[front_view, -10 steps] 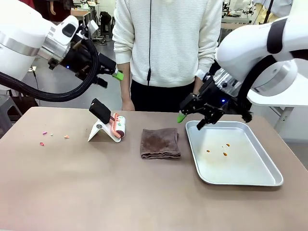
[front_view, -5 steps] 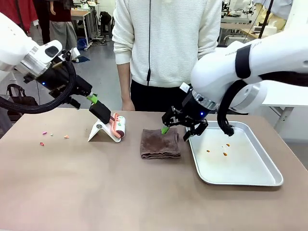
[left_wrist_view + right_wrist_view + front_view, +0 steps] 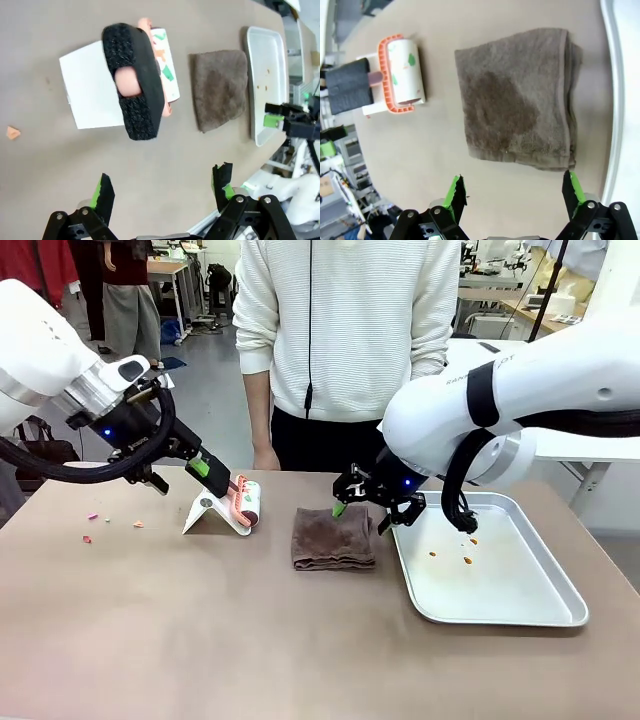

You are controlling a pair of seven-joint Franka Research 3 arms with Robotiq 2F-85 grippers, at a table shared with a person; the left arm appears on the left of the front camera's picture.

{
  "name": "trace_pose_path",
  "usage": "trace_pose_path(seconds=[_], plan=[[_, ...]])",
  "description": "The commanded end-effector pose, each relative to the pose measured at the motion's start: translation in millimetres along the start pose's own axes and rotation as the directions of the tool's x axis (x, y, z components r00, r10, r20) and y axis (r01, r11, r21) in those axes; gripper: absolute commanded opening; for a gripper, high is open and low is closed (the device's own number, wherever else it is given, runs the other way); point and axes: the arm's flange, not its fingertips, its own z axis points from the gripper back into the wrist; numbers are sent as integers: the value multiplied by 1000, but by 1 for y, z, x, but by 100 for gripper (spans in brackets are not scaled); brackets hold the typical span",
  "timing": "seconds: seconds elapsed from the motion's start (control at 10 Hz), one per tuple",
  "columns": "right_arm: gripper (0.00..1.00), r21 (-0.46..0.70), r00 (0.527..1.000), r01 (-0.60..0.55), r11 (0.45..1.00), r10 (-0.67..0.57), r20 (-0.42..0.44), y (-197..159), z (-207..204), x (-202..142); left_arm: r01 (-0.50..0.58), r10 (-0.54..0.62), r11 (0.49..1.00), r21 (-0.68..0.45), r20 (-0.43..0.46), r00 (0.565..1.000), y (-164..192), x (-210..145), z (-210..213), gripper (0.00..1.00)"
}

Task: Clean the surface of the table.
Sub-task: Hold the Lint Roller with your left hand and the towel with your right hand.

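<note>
Trouble looks likeliest at the two pick-ups that seem about to happen. The left claw [image 3: 178, 473], jaws spread wide and holding nothing, hangs right over the black foam handle of the lint roller [image 3: 245, 502]. The roller leans on a light white stand [image 3: 203, 512] just beneath the fingertips. If the jaws close off-centre or push sideways, the handle could swivel, the stand could skid or tip, and the sticky roll could land on the table [image 3: 250, 650], which lies tan and broad under both claws and runs well beyond them. The right claw [image 3: 362, 516], equally wide and empty, hovers just above the far corner of the folded brown cloth [image 3: 333, 538], with the metal tray [image 3: 500, 621] close on its outer side. Coming down too shallow may pinch only the top fold, so that the cloth unfurls and drags. Drifting outward could knock the tray rim and jolt the orange crumbs [image 3: 467, 560] out of it. Small pink and orange scraps [image 3: 90, 517] sit well off from the left claw, on the side away from the roller, so a careless sweep of cloth or arm might scatter them off the table edge instead of gathering them. A person [image 3: 345, 330] stands just beyond both claws, within reach of a wide swing.
</note>
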Motion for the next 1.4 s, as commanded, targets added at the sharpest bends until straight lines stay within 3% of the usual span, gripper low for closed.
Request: trace_pose_path(seconds=[0.0,0.4,0.5,0.8,1.1,1.3], plan=[[100,3,999,-31,1000,31,-26,-3,1,-1,72,-72,997,5,8,997,-1,-6,4,100],[100,-4,1000,-6,1000,6,-19,-1,-1,-2,32,-32,999,0,3,999,-3,1,2,100],[100,-40,1000,-1,999,-1,-25,-1,-10,2,37,-37,997,69,-12,999,-1,4,-10,100],[100,-73,997,48,996,-43,65,2,-31,15,-17,17,996,89,-6,1000,7,27,-26,100],[100,-107,998,52,993,-48,45,4,-56,21,-85,84,996,6,84,993,7,43,-27,100],[100,-122,998,55,991,-51,39,5,-63,22,-120,120,993,-7,93,988,11,51,-23,100]])
